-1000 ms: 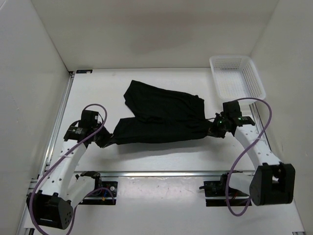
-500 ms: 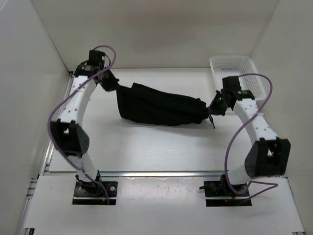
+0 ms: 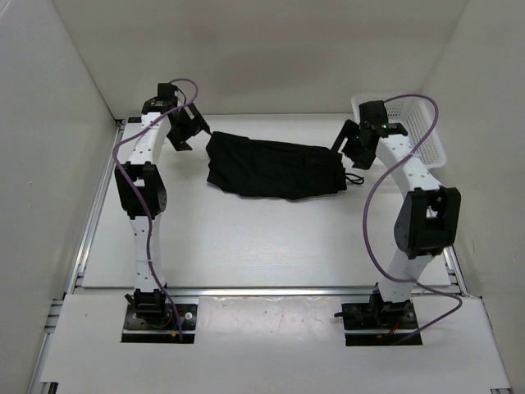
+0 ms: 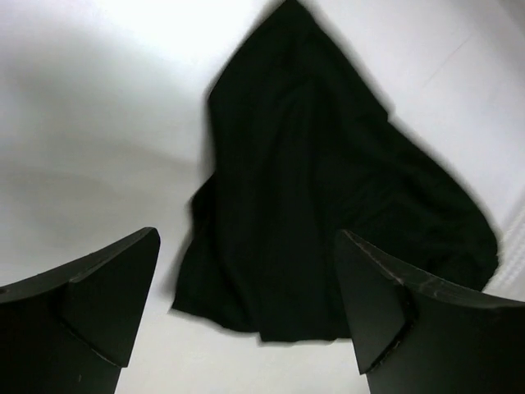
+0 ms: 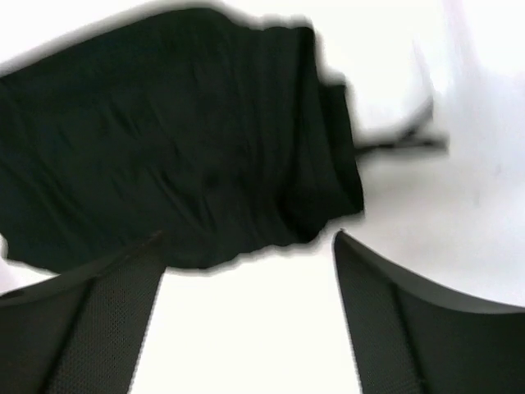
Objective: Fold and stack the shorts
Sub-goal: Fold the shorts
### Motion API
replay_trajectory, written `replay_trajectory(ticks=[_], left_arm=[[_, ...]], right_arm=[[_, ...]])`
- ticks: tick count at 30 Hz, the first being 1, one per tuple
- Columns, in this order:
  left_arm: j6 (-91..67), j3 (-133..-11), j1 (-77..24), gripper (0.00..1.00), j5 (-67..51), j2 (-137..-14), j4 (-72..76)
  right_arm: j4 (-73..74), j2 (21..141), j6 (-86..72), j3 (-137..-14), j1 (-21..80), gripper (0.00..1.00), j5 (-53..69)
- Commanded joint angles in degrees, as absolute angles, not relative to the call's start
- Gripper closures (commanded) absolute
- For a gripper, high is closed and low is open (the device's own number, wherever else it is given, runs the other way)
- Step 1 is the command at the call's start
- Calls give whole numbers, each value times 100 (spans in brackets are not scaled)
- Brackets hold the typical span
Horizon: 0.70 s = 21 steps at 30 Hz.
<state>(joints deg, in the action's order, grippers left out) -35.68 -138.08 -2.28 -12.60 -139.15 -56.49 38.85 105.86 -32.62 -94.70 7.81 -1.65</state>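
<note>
The black shorts (image 3: 275, 168) lie folded in a long flat bundle across the back of the table, their thin drawstring (image 3: 354, 179) trailing off the right end. My left gripper (image 3: 190, 131) hovers just off the bundle's left end, open and holding nothing. My right gripper (image 3: 349, 148) hovers at the right end, also open and empty. The left wrist view shows the shorts (image 4: 312, 205) beyond the spread fingers (image 4: 98, 295). The right wrist view shows the shorts (image 5: 180, 139) and drawstring (image 5: 402, 141) ahead of the fingers (image 5: 410, 328), slightly blurred.
A white mesh basket (image 3: 414, 123) stands at the back right corner, partly behind the right arm. White walls close in the back and both sides. A metal rail (image 3: 98, 205) runs along the table's left edge.
Both arms carried the near half of the shorts back over the far half, then both grippers opened and let go. The shorts now lie folded; both grippers have drawn back from their ends.
</note>
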Motion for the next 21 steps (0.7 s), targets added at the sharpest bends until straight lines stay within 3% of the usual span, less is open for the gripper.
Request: replay_trajectory(ticks=[1, 4, 6, 11, 16, 21], left_arm=[[-2980, -13002, -281, 2, -1222, -12536, -5501], [-2796, -11850, -342, 14, -1362, -12157, -5502], [-2795, -11254, -395, 14, -1441, -12103, -5502], [-2733, -10776, -702, 5, -1705, -12497, -5449], [-2909, -10670, -756, 21, -1538, -12840, -5335], [-2971, -11047, -756, 25, -1406, -13209, -5282]], right_arm=[[3806, 9871, -3287, -8651, 879, 17, -326], [3648, 9589, -3409, -7771, 879, 20, -220], [3516, 9589, -3524, -7419, 827, 19, 112], [3182, 9860, -3787, -7417, 773, 3, 571], [2919, 10484, -3929, -7751, 773, 4, 703], [2865, 11240, -3981, -8129, 826, 12, 650]])
